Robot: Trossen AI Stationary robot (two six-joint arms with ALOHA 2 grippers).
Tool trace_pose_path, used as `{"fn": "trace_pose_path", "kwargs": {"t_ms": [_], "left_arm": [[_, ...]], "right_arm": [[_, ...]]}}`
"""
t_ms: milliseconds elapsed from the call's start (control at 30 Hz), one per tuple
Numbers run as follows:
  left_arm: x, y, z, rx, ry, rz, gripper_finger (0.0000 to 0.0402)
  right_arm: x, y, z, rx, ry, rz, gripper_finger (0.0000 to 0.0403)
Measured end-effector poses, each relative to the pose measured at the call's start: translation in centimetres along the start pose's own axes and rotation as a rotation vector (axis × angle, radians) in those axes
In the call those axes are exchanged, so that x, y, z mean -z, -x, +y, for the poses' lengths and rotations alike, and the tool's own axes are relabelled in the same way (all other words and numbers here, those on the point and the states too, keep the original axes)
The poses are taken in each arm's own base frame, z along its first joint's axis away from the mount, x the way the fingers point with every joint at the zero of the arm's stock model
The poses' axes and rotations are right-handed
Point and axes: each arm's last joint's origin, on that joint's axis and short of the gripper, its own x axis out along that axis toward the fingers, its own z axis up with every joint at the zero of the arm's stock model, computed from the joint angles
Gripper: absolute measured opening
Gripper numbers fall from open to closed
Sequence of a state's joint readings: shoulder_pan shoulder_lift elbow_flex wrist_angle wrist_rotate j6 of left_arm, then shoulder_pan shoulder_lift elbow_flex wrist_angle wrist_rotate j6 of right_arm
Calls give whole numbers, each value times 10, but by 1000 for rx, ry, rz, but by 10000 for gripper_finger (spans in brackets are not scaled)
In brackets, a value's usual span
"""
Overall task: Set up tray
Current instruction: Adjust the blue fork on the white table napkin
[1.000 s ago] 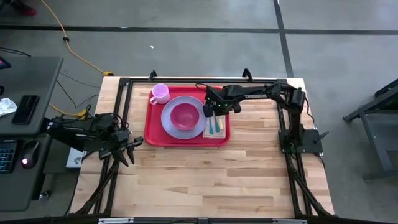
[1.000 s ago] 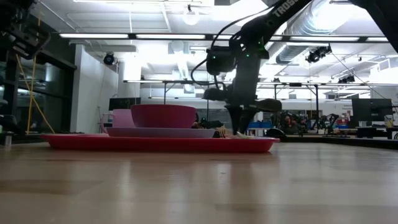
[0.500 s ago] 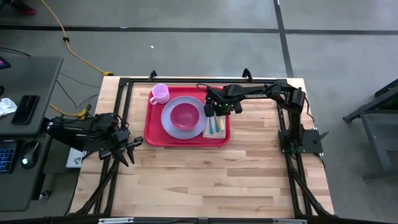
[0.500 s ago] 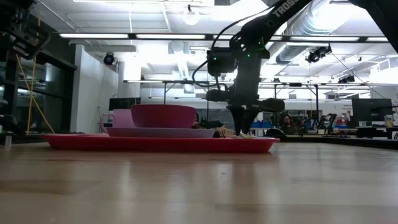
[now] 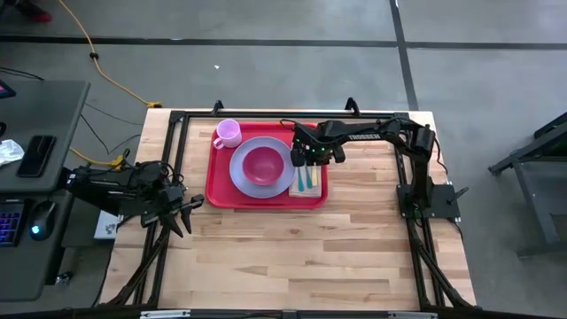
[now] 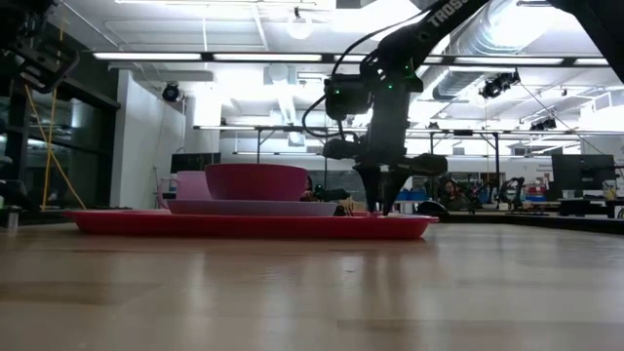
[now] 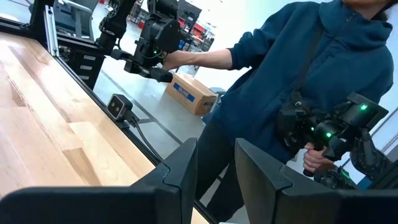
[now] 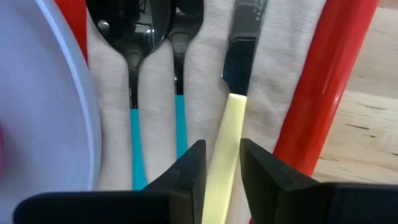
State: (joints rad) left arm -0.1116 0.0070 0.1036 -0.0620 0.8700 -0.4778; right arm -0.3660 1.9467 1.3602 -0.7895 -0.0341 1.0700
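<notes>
Bright overhead ceiling lights [image 6: 292, 56], soft shadows, blurred foreground tabletop [image 6: 312, 292].

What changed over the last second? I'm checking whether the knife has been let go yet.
The right gripper opened and let go of the yellow-handled knife, which now lies on the napkin beside the spoon and fork. Its fingers straddle the handle, low over the tray. The plate, bowl, cup and left gripper stayed put.

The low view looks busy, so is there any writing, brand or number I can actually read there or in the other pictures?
"TROS": white letters on the right arm, cut off by the picture's top edge.
Blue label on the cardboard box: too blurred to read.
Tray, plate, spoon, fork: no writing visible. Knife blade: a small marking, too small to read.
</notes>
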Motion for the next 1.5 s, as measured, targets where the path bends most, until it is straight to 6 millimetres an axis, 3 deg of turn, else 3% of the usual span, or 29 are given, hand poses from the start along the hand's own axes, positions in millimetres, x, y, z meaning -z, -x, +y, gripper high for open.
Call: {"fn": "trace_pose_path", "kwargs": {"t_ms": [533, 1500], "left_arm": [[0, 0, 0, 1, 0, 1, 140], [1, 0, 1, -4, 13, 9, 140]], "right_arm": [[-3, 16, 15, -166, 74, -98, 74], [-10, -15, 20, -196, 113, -44, 74]]}}
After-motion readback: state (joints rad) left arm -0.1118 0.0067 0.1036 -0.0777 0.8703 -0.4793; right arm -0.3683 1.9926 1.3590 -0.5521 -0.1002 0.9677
